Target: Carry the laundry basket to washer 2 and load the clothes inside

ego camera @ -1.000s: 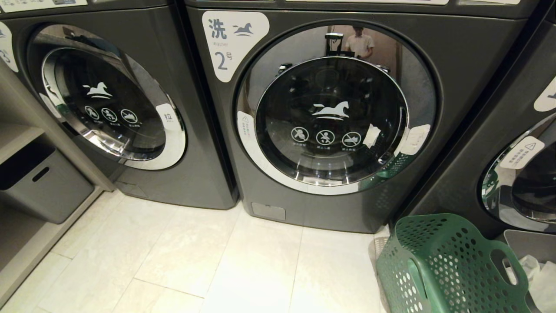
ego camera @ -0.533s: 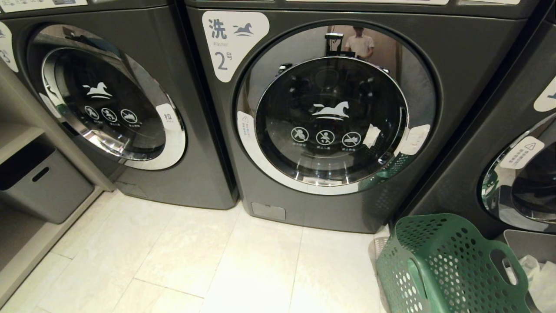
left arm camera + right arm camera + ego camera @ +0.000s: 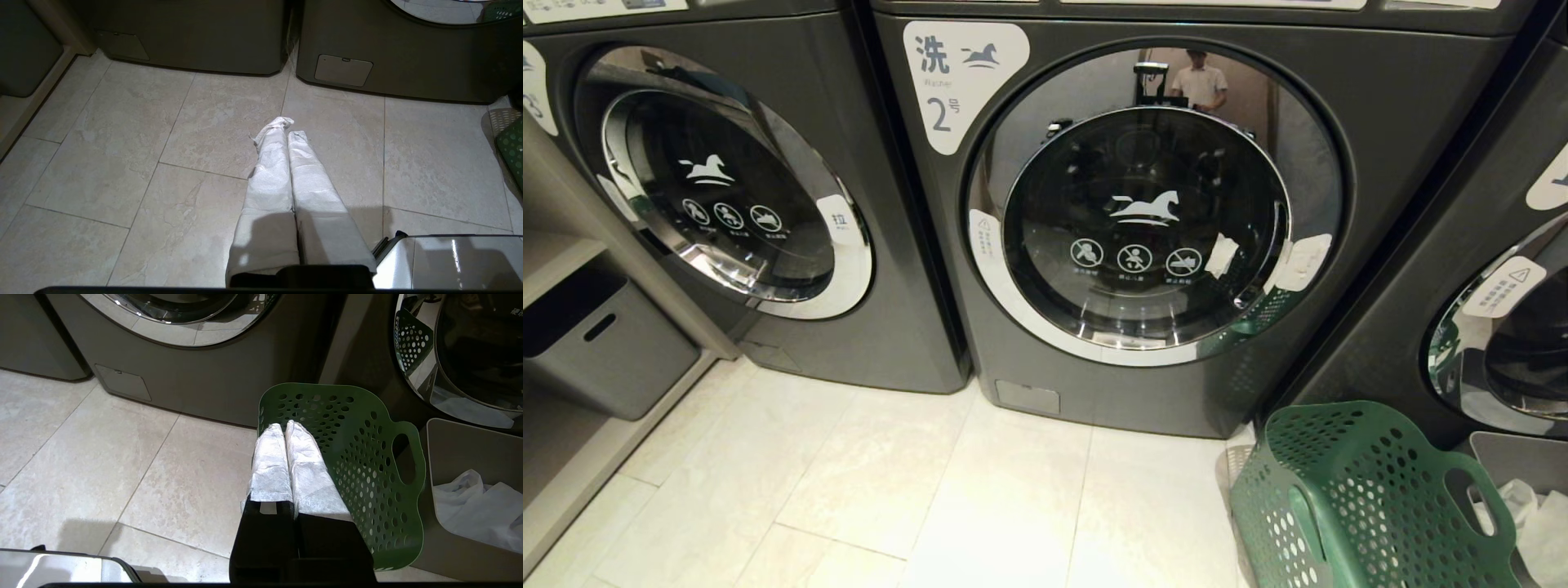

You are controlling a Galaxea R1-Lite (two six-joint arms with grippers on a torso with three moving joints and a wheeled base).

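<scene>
Two grippers idle, jaws pressed together, holding nothing: left gripper (image 3: 288, 126), right gripper (image 3: 284, 428) | green laundry basket (image 3: 1372, 498) on floor beside washer 2 (image 3: 1152, 212) | washer door (image 3: 1147, 224) closed | loading not begun

The fingers of the left gripper (image 3: 288, 131) are wrapped in white, fibrous cloth, frayed at one tip, and are mounted on a black base. The right gripper (image 3: 284, 426) is covered likewise, with black housing exposed behind the wrapping.
</scene>
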